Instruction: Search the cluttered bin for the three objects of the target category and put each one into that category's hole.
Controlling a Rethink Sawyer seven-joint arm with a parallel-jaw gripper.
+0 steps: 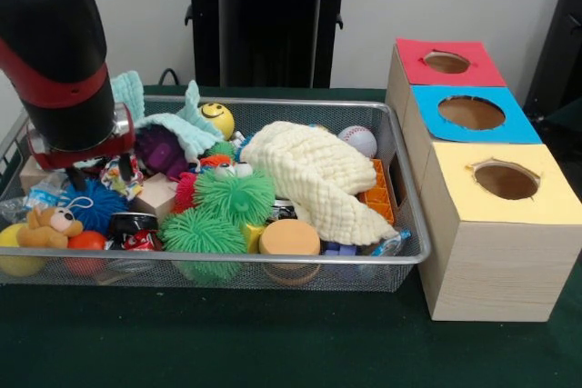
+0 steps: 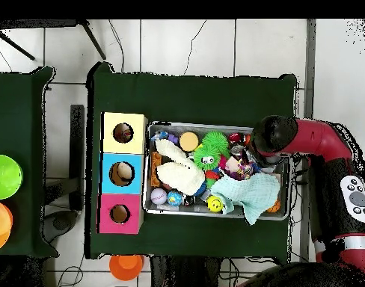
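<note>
The silver wire-mesh bin (image 1: 273, 263) is full of toys; it also shows in the overhead view (image 2: 215, 125). My gripper (image 1: 88, 168) is down inside the bin's left end in the front view, mostly hidden under the red and black arm (image 2: 271, 134). One printed fabric bundle (image 1: 121, 174) lies right beside it, also seen from above (image 2: 241, 166). I cannot tell whether the gripper touches it. No other printed bundle shows. The yellow-surround hole (image 1: 506, 179) is in the nearest wooden box, right of the bin (image 2: 123, 133).
A pale yellow cloth (image 1: 314, 179), green spiky balls (image 1: 235, 195), a blue spiky ball (image 1: 91, 204), a teal cloth (image 1: 173, 124), a smiley ball (image 1: 216, 120) and a baseball (image 1: 358, 140) fill the bin. The blue-surround hole (image 1: 471, 113) and red-surround hole (image 1: 446, 62) lie behind the yellow one.
</note>
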